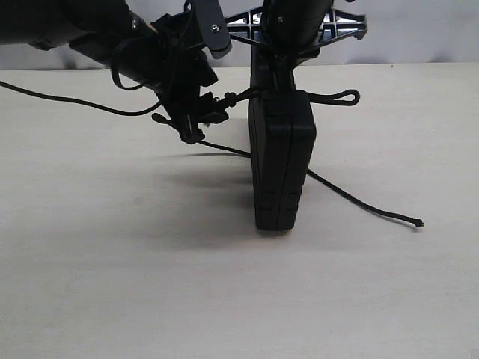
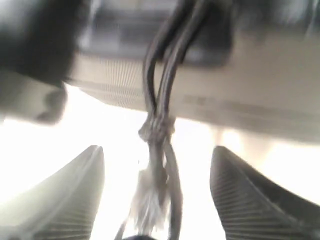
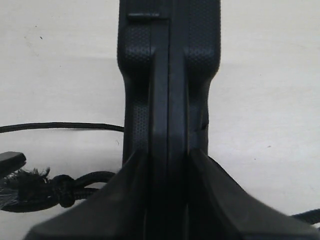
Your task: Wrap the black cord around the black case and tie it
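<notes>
On the worktop (image 1: 112, 284), the black case (image 1: 281, 161) stands on edge, leaving room for the black cord (image 3: 60, 126) looped around its upper end; the right gripper (image 3: 169, 200) reaches down from above, jaws clamped on both faces. Beside the knot (image 2: 156, 127) (frayed, apparently tied), the left gripper (image 2: 159, 200) angles downward, jaws spread wide, gripping nothing.

claw (image 3: 167, 156) clamping black case (image 3: 170, 60), cord (image 3: 75, 186) — frayed — beside

Upright black case (image 1: 282, 161) stands on edge, black cord (image 1: 359, 200) around it.
</notes>
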Motion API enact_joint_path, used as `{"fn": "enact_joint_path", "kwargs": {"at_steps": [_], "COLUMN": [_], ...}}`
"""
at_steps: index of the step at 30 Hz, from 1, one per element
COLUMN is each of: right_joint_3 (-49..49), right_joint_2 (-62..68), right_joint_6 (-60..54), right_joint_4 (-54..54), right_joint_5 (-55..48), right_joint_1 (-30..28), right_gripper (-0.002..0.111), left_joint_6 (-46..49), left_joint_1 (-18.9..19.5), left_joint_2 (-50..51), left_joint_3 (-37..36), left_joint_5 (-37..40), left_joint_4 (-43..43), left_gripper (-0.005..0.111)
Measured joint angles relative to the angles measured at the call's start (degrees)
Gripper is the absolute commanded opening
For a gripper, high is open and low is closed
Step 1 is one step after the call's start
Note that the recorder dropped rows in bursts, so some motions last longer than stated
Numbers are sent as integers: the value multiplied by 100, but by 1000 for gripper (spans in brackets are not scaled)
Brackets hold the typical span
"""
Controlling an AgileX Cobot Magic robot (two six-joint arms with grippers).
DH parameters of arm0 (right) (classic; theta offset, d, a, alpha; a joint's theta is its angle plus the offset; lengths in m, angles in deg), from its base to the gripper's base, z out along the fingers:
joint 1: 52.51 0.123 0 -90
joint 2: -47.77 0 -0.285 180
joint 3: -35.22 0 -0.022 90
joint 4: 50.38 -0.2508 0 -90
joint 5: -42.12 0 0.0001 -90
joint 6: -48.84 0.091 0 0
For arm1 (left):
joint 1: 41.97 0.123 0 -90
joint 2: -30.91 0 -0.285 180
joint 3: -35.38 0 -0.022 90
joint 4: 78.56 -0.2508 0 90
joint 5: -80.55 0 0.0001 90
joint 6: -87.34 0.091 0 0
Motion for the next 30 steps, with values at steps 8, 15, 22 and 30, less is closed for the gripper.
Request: {"fn": "enact_joint_path", "kwargs": {"at_steps": [8, 15, 22, 30], "right_joint_3": [0, 0, 0, 0], "right_joint_2": [0, 0, 0, 0], "right_joint_6": [0, 0, 0, 0], "right_joint_4": [0, 0, 0, 0], "right_joint_5": [0, 0, 0, 0], "right_joint_1": [0, 0, 0, 0], "right_gripper": [4, 4, 4, 4], "left_joint_6": [-774, -678, -209, -21], "left_joint_1": [672, 726, 660, 660], "left_joint_2": [0, 253, 564, 540], "left_joint_3": [0, 0, 0, 0], "left_joint_5": [226, 628, 674, 460], "left_joint_4": [-298, -63, 275, 331], "left_gripper": [58, 58, 58, 58]}}
